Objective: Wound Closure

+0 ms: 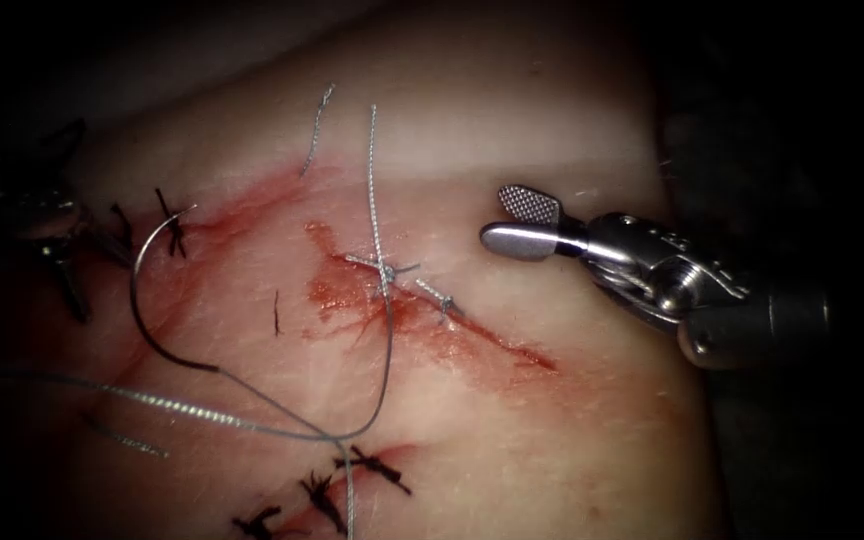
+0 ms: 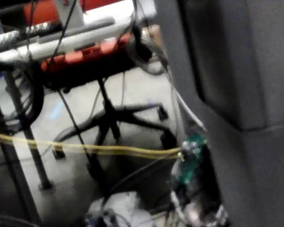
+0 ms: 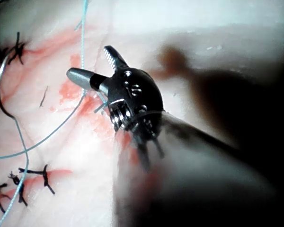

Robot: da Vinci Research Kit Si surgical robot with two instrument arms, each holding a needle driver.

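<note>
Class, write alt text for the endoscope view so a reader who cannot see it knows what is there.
The right arm's hand, jaws open and holding nothing, hovers right of the cut in the tissue. The curved needle lies loose on the tissue at left, its thread trailing to the knotted stitches on the cut.

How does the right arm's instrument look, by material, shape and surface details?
The right end effector is polished silver metal. It has two short, rounded jaws; one shows a cross-hatched, toothed inner face. Behind them sits a rounded metal wrist with small pins and holes, and thin cables run along it into a dark cylindrical shaft.
</note>
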